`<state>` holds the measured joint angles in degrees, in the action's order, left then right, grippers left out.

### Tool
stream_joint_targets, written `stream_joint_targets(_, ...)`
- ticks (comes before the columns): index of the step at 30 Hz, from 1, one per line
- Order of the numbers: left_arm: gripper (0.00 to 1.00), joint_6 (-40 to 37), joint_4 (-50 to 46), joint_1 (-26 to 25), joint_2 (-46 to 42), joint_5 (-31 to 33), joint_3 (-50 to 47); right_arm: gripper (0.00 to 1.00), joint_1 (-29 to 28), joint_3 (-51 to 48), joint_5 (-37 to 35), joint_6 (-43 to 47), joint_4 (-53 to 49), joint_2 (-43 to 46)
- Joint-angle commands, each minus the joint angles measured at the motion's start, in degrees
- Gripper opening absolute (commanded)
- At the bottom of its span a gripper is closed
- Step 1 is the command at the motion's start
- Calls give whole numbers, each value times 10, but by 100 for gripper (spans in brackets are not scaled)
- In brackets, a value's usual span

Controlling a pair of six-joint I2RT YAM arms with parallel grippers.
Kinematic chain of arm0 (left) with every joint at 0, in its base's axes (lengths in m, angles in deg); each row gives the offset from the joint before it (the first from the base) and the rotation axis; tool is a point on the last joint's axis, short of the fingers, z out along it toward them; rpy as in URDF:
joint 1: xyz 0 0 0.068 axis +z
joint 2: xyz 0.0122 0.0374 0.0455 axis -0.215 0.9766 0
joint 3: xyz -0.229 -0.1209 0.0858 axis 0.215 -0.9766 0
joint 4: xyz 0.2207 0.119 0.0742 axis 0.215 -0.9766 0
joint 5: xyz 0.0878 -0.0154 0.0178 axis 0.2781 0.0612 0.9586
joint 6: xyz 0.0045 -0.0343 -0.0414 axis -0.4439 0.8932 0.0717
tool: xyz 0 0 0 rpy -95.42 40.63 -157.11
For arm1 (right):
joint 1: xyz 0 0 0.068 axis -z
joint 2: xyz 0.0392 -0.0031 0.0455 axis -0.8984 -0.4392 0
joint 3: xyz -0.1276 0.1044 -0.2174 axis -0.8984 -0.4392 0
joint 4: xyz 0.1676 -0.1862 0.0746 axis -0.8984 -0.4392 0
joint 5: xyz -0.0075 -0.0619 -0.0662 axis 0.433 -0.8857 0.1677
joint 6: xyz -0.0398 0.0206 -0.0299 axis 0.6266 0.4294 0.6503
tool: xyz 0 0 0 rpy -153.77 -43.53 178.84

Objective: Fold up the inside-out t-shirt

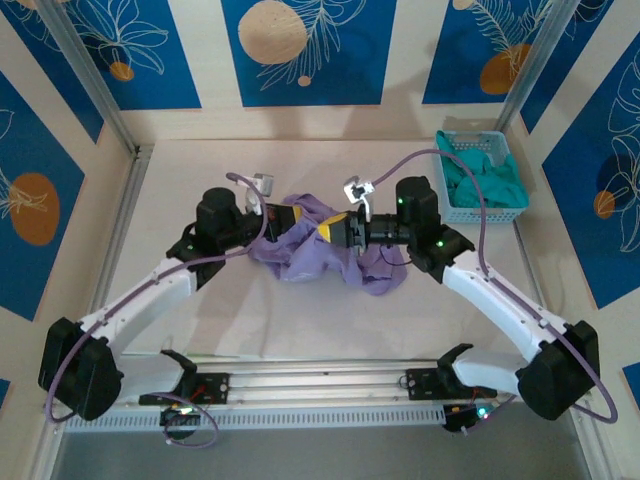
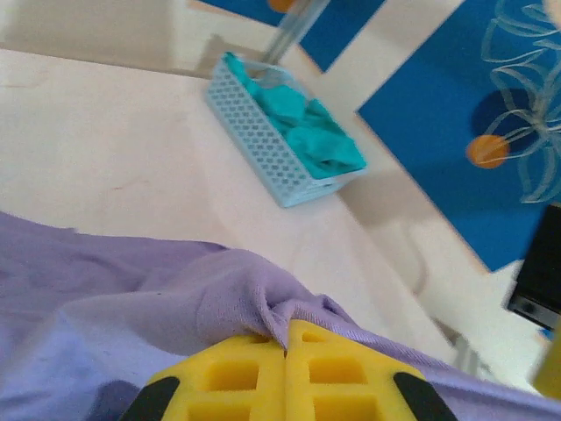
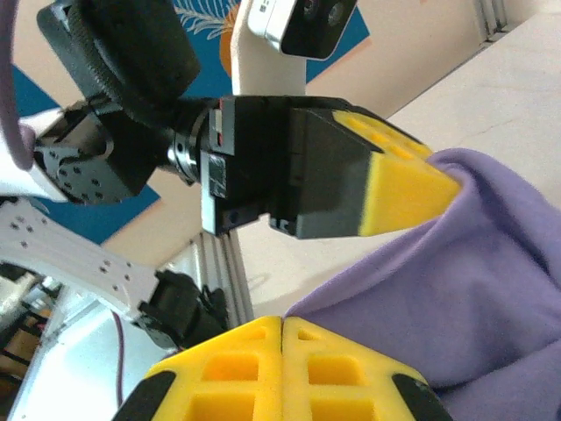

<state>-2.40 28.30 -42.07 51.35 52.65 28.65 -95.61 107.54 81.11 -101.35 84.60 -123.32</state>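
The lavender inside-out t-shirt lies bunched in the middle of the table, partly lifted between the two grippers. My left gripper is shut on a fold of its fabric, which puckers into the seam between the yellow fingertips. My right gripper faces it a short way off. Its yellow jaws are shut together, with an edge of the shirt running straight into their tip. In the right wrist view the left gripper holds the same cloth just above. No lettering or tag shows.
A light blue basket holding a teal garment stands at the back right of the table, also in the left wrist view. Metal rails run along the near edge and the left side.
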Motion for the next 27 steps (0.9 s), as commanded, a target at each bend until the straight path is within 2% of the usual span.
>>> stream_joint_targets(1,7,-63,-105,3,7,112,21,0,-6,29,7,-94,47,-23)
stream_joint_targets(5,37,-76,-124,-5,-55,159,-20,0,-17,51,-52,-82,-5,-45)
stream_joint_targets(7,44,-76,-122,-19,-94,166,-45,0,-28,75,-84,-49,-58,-52)
stream_joint_targets(12,56,-75,-62,-83,-142,120,-91,0,-44,108,-108,-30,-104,-66)
stream_joint_targets(14,60,-72,-20,-99,-130,91,-94,0,-50,115,-101,-38,-101,-75)
stream_joint_targets(17,60,-65,25,-105,-98,61,-85,0,-56,119,-103,-43,-103,-81)
stream_joint_targets(19,58,-65,43,-105,-79,54,-78,0,-56,118,-106,-48,-103,-80)
stream_joint_targets(20,53,-66,50,-105,-70,55,-75,0,-56,116,-105,-50,-103,-79)
stream_joint_targets(21,44,-69,52,-105,-65,60,-73,0,-56,114,-103,-51,-103,-77)
stream_joint_targets(23,14,-81,51,-104,-56,71,-70,0,-55,109,-99,-54,-102,-71)
stream_joint_targets(24,4,-88,51,-103,-55,73,-71,0,-52,106,-97,-53,-103,-64)
stream_joint_targets(25,0,-97,51,-102,-58,72,-75,2,-47,100,-97,-52,-105,-57)
stream_joint_targets(27,0,-117,56,-100,-67,61,-85,15,-31,88,-107,-45,-118,-39)
